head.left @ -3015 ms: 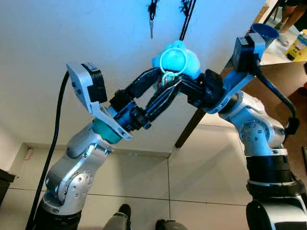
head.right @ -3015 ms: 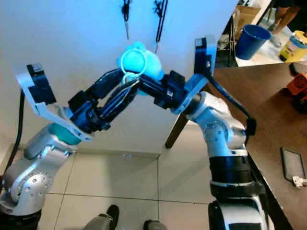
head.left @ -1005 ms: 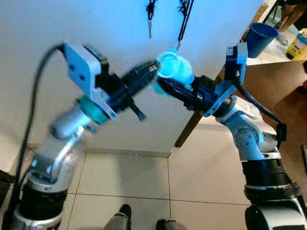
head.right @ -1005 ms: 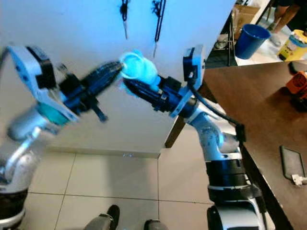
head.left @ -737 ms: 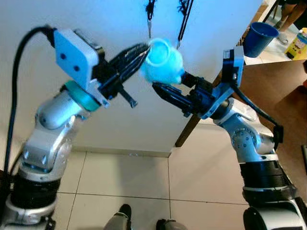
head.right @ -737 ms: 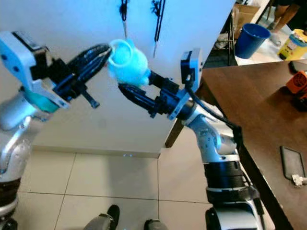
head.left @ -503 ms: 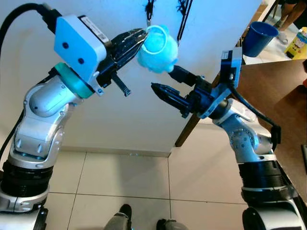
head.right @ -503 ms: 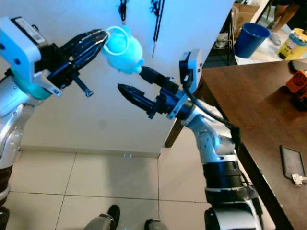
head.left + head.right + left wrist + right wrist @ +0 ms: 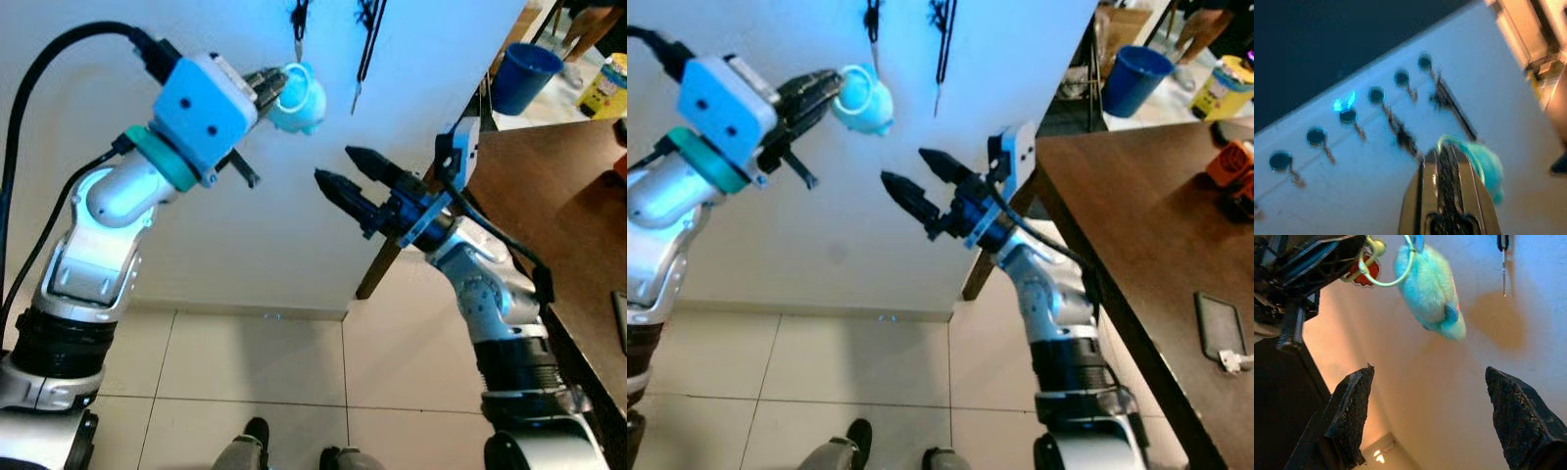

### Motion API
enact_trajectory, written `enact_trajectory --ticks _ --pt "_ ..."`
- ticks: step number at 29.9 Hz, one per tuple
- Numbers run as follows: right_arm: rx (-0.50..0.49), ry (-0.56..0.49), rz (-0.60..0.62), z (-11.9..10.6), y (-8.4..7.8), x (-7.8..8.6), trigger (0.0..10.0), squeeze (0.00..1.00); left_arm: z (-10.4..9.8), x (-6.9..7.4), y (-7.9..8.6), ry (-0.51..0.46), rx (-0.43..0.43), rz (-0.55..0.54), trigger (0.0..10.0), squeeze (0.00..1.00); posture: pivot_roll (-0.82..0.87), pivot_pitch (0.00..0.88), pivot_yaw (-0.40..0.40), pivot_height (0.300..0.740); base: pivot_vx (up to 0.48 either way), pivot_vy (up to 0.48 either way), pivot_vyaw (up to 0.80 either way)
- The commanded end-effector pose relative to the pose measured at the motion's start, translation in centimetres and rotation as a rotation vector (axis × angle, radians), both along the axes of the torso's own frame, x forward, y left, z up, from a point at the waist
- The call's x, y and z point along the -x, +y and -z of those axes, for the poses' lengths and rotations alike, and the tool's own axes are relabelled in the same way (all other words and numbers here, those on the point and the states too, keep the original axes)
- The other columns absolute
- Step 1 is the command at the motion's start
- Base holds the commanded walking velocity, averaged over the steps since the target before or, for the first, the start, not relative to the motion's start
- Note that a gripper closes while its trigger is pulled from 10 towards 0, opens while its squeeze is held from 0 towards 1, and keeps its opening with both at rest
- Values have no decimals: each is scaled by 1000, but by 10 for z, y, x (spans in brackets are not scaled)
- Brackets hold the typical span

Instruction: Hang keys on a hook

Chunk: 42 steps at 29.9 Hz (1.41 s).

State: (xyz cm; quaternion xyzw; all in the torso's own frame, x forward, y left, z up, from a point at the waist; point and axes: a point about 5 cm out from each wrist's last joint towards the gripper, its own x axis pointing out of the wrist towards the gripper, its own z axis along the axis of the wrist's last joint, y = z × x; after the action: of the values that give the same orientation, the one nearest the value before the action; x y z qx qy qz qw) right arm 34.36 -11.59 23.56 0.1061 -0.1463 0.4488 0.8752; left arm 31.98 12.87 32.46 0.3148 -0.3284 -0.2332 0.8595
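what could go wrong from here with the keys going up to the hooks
The left end effector pinches only the ring of the keychain, so the blue plush dangles and may swing off target. Keys already hanging on the wall crowd the hooks and could snag. The right end effector is open and apart, so nothing would catch a drop.

Silver arms w/ round screw-dotted joints; left arm (image 9: 98, 245) has teal collar, pale blue camera box w/ two dark dots, thick black cable. Black ribbed fingers (image 9: 906, 196). Right arm (image 9: 1058, 294): thin black cable.
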Motion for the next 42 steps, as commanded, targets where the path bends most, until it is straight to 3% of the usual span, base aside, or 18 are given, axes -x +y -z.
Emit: enact_trajectory --ticks 1,2,5,7,15,25,33,38,42 --pt "-14 32 37 10 -3 0 10000 0 1 -5 -2 -47 -105 -61 10000 0 -16 100 10 740 0 0 0" --pt "-14 32 37 10 -3 0 10000 0 1 -5 -2 -47 -105 -61 10000 0 -16 100 10 740 0 0 0" --pt "-25 42 60 11 -3 -2 10000 0 0 -13 5 -114 -261 -172 10000 0 -22 113 14 740 0 0 0" --pt "-31 43 70 11 -4 -2 10000 0 -2 -15 8 -142 -299 -208 10000 0 -22 113 14 740 0 0 0" --pt "-41 56 80 14 -2 0 10000 0 -10 -25 25 -182 -289 -335 10000 0 -31 117 14 740 0 0 0" --pt "-53 61 82 13 1 1 10000 0 -37 -27 42 -351 -232 -486 10000 0 -33 138 3 740 0 0 0" --pt "-57 64 83 13 2 1 10000 0 -47 -25 40 -411 -207 -476 10000 0 -34 146 3 740 0 0 0" --pt "-59 72 87 14 3 2 10000 0 -54 -24 21 -516 -255 -390 10000 0 -38 160 2 740 0 0 0" --pt "-61 75 90 14 3 3 10000 0 -55 -26 15 -537 -274 -358 10000 0 -41 164 4 740 0 0 0"
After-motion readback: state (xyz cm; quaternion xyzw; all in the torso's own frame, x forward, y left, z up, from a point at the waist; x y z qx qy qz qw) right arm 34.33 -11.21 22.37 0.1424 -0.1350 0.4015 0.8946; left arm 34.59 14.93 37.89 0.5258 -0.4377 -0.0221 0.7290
